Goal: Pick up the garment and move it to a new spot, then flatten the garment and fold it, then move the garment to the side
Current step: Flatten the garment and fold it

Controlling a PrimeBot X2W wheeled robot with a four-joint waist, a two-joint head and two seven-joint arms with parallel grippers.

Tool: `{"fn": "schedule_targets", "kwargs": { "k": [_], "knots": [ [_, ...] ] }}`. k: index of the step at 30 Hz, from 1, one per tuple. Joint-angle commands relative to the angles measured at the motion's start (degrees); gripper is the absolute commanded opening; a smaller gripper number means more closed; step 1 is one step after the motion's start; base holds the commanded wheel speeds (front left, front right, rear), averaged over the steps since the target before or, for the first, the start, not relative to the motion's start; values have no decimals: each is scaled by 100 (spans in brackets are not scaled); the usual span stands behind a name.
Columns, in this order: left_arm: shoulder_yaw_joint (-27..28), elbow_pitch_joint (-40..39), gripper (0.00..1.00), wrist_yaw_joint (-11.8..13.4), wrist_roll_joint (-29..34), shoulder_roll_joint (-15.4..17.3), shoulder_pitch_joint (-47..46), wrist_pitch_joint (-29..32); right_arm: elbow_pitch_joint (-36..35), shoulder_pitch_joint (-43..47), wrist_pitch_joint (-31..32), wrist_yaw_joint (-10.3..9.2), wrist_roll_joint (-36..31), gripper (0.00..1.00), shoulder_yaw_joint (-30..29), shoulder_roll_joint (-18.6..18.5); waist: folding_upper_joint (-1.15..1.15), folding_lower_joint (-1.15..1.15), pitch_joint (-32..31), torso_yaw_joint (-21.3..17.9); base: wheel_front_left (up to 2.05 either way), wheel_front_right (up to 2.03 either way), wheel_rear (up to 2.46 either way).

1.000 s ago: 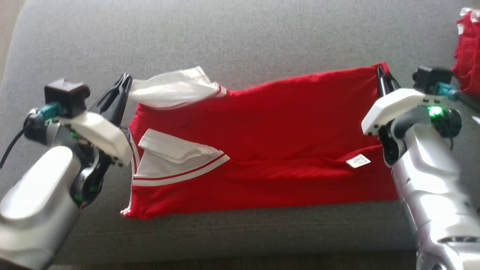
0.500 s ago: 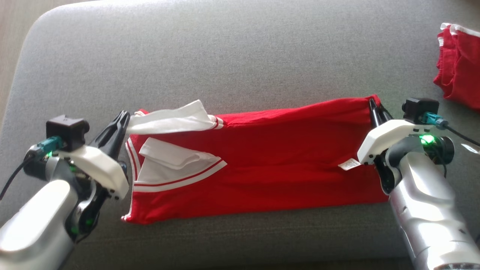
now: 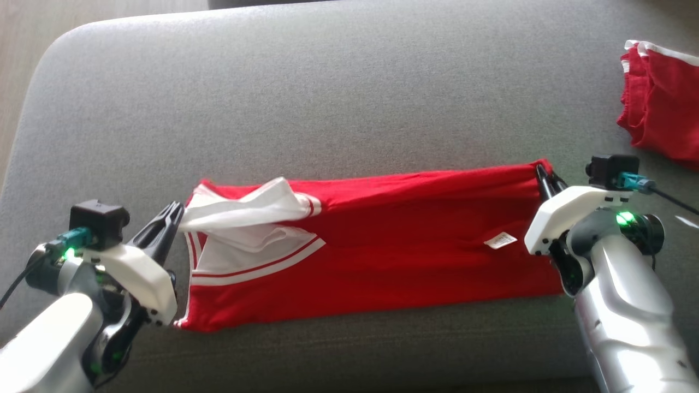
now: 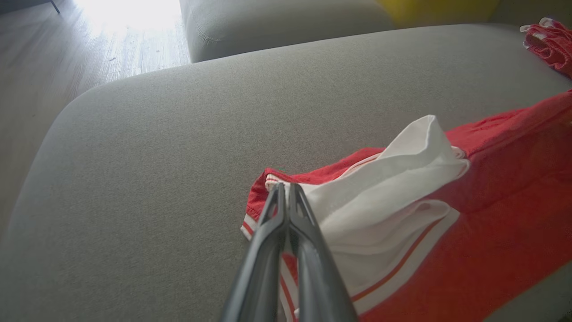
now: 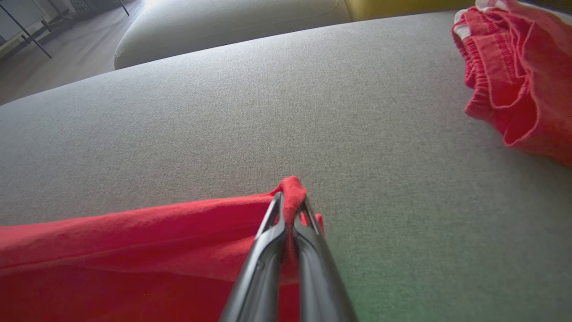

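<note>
- Clamped shut on garment (image 3: 393,240) at both ends: left pincer (image 3: 176,210) by white sleeve (image 3: 246,207), right pincer (image 3: 543,177) at red corner.
- Pulled far edge nearer vs. 1 s ago; fold prob. underway.

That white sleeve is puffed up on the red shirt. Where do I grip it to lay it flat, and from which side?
On the white sleeve, probably the striped cuff, approached from the robot's right with the fingers low. That end points rightward and stands raised off the red shirt, so it can be pinched alone. The left gripper, shut, holds the sleeve's opposite end.
</note>
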Motion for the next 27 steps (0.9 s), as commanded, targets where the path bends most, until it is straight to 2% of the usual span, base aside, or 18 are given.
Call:
{"fn": "schedule_targets", "kwargs": {
  "k": [1, 16, 17, 18, 23, 27],
  "knots": [
    [243, -157, 0, 46, 25, 326, -187, 6, -323, 27, 105, -1, 43, 0, 110, -48, 0, 0, -12, -17, 0, 0, 0],
    [45, -273, 0, 77, 90, 461, -81, 245, -2516, 1139, 1959, -1, 36, 1, 360, -182, 0, 0, -16, -115, 0, 0, 0],
    [32, -268, 0, 73, 90, 467, -73, 261, -2635, 1202, 2058, -1, 38, 38, 344, -180, 0, 0, -18, -117, 0, 0, 0],
    [18, -265, 0, 65, 86, 473, -67, 280, -2740, 1265, 2162, -1, 22, 100, 312, -177, 0, 0, -18, -117, 0, 0, 0],
    [-33, -275, 0, 22, 37, 501, -47, 392, -3257, 1533, 2573, -1, -64, 100, 189, -153, 0, 0, -53, -90, 0, 0, 0],
    [-81, -325, 0, -21, -8, 532, -9, 482, -3637, 1658, 2644, -1, -207, 100, -13, -126, 0, 0, -104, -75, 0, 0, 0]
  ]
}}
